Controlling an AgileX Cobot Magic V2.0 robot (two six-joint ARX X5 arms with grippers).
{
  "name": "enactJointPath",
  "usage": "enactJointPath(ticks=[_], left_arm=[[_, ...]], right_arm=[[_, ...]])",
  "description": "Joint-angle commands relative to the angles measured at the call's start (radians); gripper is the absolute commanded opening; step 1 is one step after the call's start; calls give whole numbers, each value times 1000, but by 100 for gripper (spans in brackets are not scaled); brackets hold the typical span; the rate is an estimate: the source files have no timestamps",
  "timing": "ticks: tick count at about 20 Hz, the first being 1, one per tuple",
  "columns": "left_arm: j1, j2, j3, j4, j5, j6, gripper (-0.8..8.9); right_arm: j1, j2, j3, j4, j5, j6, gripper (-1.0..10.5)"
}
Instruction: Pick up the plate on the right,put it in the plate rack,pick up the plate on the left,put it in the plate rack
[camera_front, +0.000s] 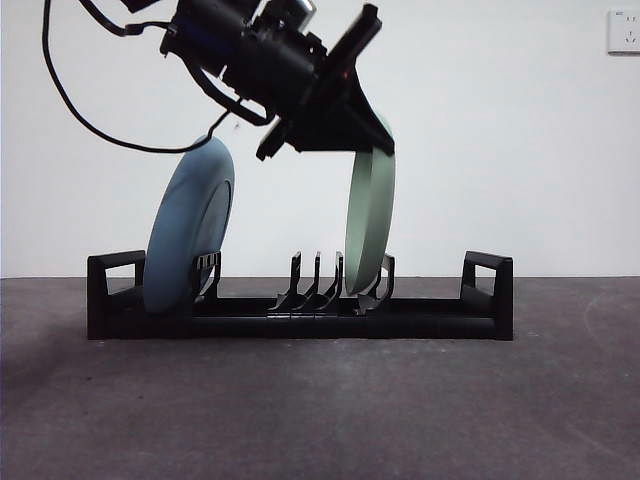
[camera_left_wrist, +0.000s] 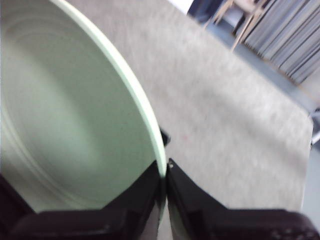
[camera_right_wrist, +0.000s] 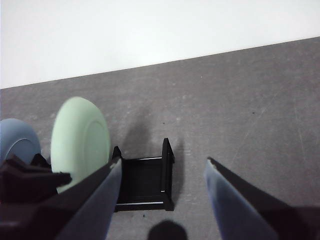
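The black plate rack (camera_front: 430, 320) stands across the table. A pale green plate (camera_front: 370, 225) stands upright on edge between its prongs, right of middle. My left gripper (camera_front: 375, 140) comes down from above and is shut on that plate's top rim; in the left wrist view its jaws (camera_left_wrist: 165, 167) pinch the rim of the green plate (camera_left_wrist: 65, 115). A blue plate (camera_front: 190, 225) leans in the rack's left end. My right gripper (camera_right_wrist: 163, 161) hangs open and holds nothing, above the rack's end handle (camera_right_wrist: 145, 182), with the green plate (camera_right_wrist: 80, 140) and blue plate (camera_right_wrist: 17, 137) beside it.
The rack sits on a dark grey table (camera_front: 320, 420) before a white wall. A black cable (camera_front: 60, 90) loops down from the arm at upper left. A wall socket (camera_front: 623, 30) is at the top right.
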Motion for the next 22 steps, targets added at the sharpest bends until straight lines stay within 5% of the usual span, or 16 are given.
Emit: enactJointPath(ticks=[1,9,13,16,19,22], left_arm=[[-10,11,0,-6,-23,79,-1],[-23,11,0,-54,-80,108,6],[-26,11,0,-91,-81,107,163],[-25,11,0,-132,-81,107,169],[-26,1,0,-146,-55,102,322],[-27,-70,0,-190,-18,121,267]], right_arm=[[1,0,-2,3,-1,-8,280],[1,0,-2,3,-1,-8,280],[1,0,-2,3,-1,-8,280],[1,0,-2,3,-2,-8,280],[1,3,-2,-7,-8,-8,280],[1,15,-2,-29,-9,-33,267]])
